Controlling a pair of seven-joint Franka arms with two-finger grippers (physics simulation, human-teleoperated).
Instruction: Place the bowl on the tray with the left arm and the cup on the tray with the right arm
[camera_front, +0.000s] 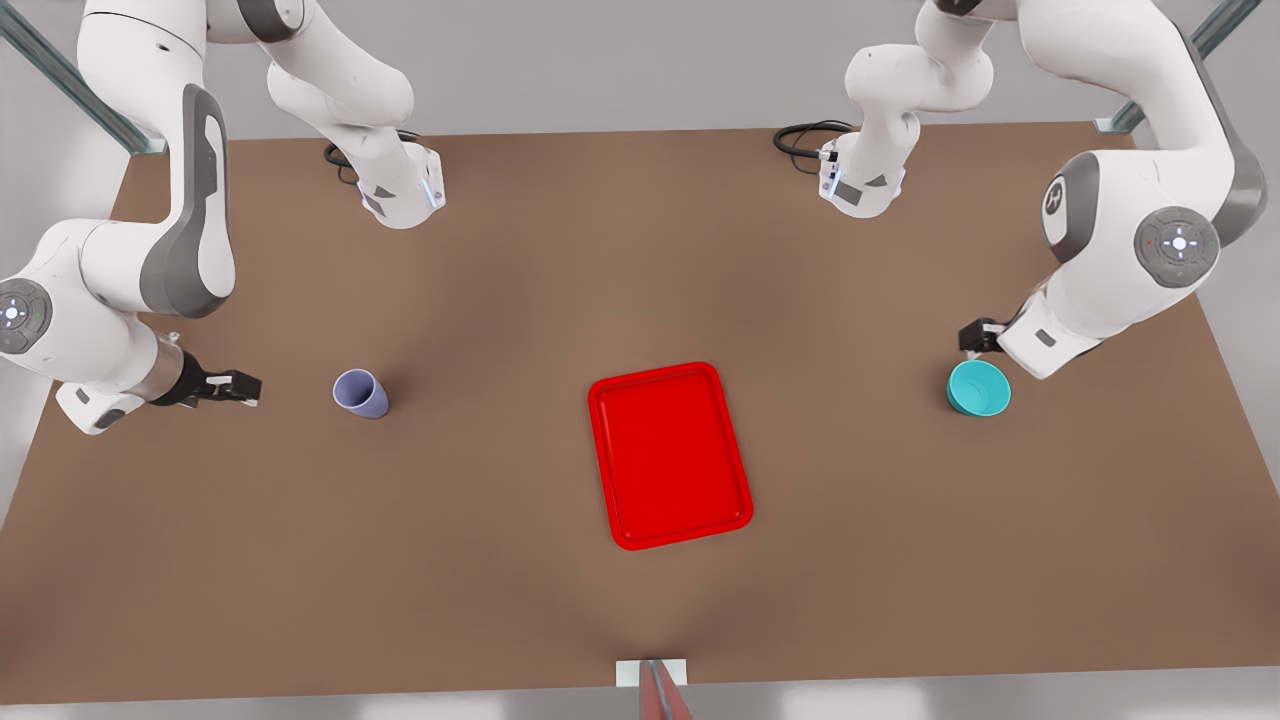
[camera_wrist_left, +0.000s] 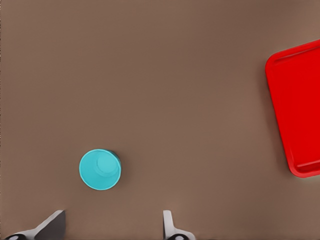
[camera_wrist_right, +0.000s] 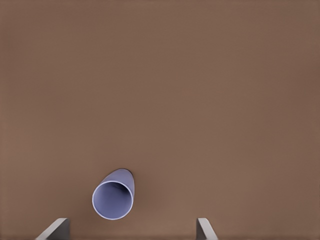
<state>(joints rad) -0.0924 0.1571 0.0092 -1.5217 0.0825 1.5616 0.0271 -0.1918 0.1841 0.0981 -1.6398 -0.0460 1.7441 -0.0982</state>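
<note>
Brown matte tabletop runs edge to edge under a pale grey wall, with a white arm based at either far corner. At the middle of the front view lies the flat bright red rectangular tray with rounded corners and a low rim, nothing on it. Toward 9 o'clock from the tray stands the small plain lavender tapered cup, upright and open end up. Toward 3 o'clock sits the small round teal bowl, also upright.

The left gripper hangs just at 11 o'clock of the bowl in the front view, well above its rim and not around it; in the left wrist view its fingertips stand wide apart, with the bowl just ahead of the gap and off toward one finger. The right gripper waits at 9 o'clock of the cup, a clear gap between them, jaws spread in the right wrist view, the cup again nearer one finger.

Neither object has been gripped. The main risk, as I judge it, is that offset: descending without recentring could set a finger on a rim and tip the cup or push the bowl away. A thin rim pinch might also slip during the carry.
</note>
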